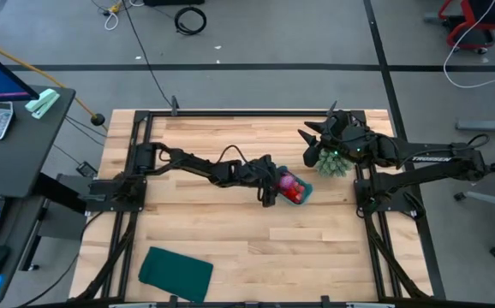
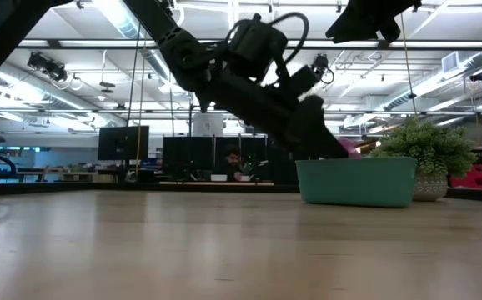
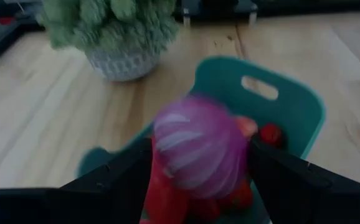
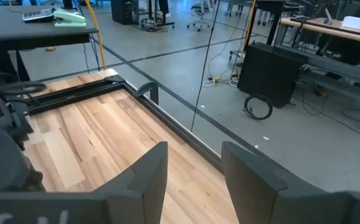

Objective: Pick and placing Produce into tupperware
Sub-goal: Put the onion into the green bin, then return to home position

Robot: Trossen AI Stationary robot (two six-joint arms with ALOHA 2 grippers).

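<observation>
- Bare wooden table [image 2: 224, 250] fills the foreground of the low view; farther back the teal tupperware [image 2: 356, 182] stands on it, with the green bushy plant [image 2: 424, 150] in its pale pot just beside it. The left arm slants down to the tub's near rim, and a sliver of pink shows above the rim.
- From above, the left gripper [image 1: 271, 186] sits at the tupperware [image 1: 303, 193] near the table's middle, over the red and pink produce [image 1: 290, 186] in it. The right gripper [image 1: 313, 137] hangs over the far right part of the table, beside the plant [image 1: 331, 162]. A dark teal sheet [image 1: 175, 274] lies at the near edge, well apart.
- Left wrist view: the two dark fingers [image 3: 121, 177] are clamped on the purple-and-pink striped ball [image 3: 200, 152], held over the tupperware [image 3: 292, 112]; red pieces [image 3: 270, 134] lie in the tub under and behind it. The plant [image 3: 111, 25] stands just beyond.
- Right wrist view: its fingers [image 4: 149, 171] are spread apart with nothing between them, over the table edge.
</observation>
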